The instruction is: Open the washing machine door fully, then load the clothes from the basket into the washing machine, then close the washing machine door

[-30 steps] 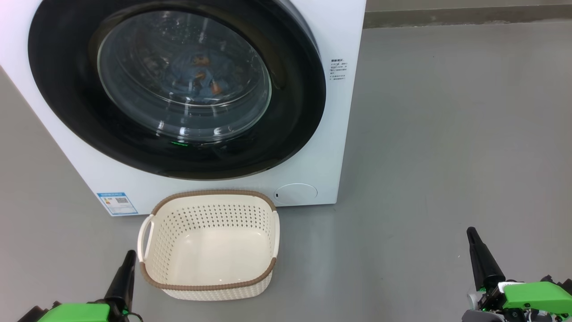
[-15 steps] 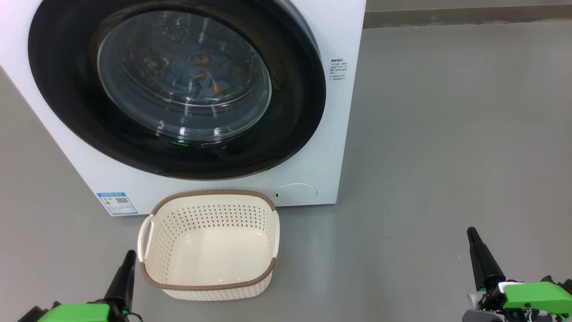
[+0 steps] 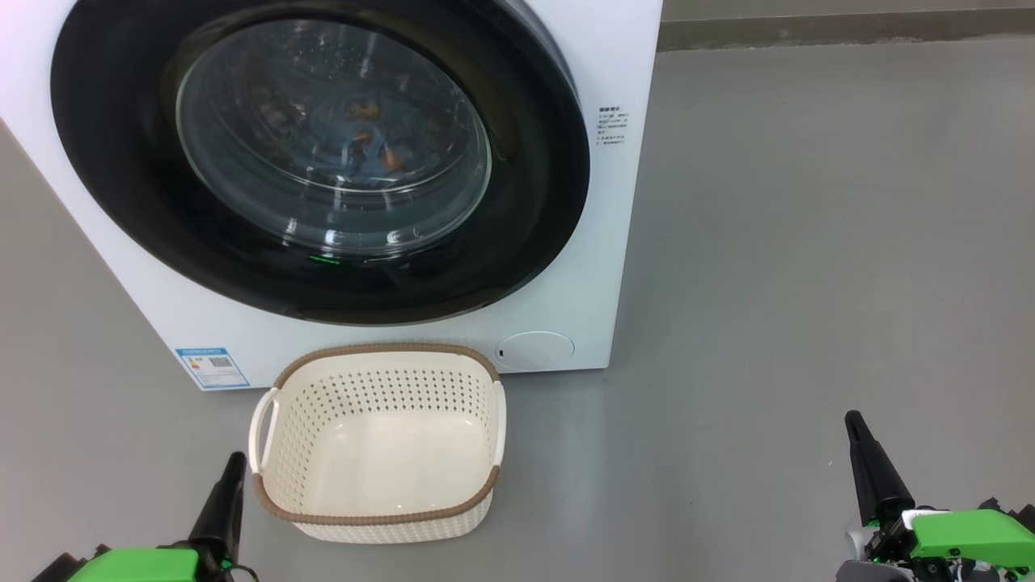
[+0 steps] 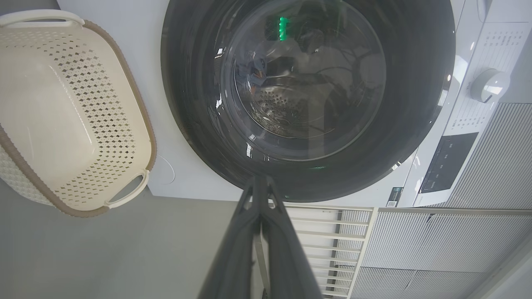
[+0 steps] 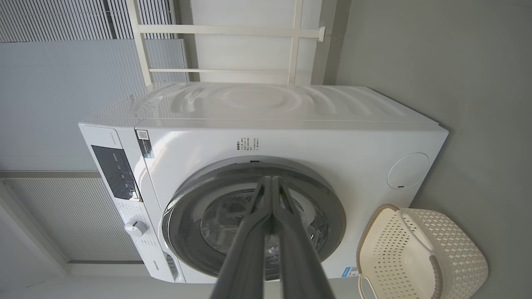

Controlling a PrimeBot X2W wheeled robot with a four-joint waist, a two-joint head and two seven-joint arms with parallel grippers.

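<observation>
The white washing machine (image 3: 614, 242) stands before me with its door (image 3: 534, 202) closed, black rim flat against the front. Through the glass I see light-blue clothes (image 3: 364, 137) with orange figures lying in the drum. The cream basket (image 3: 380, 349) sits empty on the floor just below the door. My left gripper (image 3: 236, 462) is shut beside the basket's left handle, touching nothing. My right gripper (image 3: 854, 422) is shut far to the right above bare floor. In the left wrist view the left gripper (image 4: 259, 182) points at the door (image 4: 187, 104), with the basket (image 4: 70, 83) at left.
Grey floor spreads to the right of the machine. A blue label sticker (image 3: 212, 368) marks the machine's lower left front and a round service flap (image 3: 535, 349) its lower right. The right wrist view shows the control panel (image 5: 114, 170), a knob (image 5: 136, 227) and a white rail frame (image 5: 232, 31) behind.
</observation>
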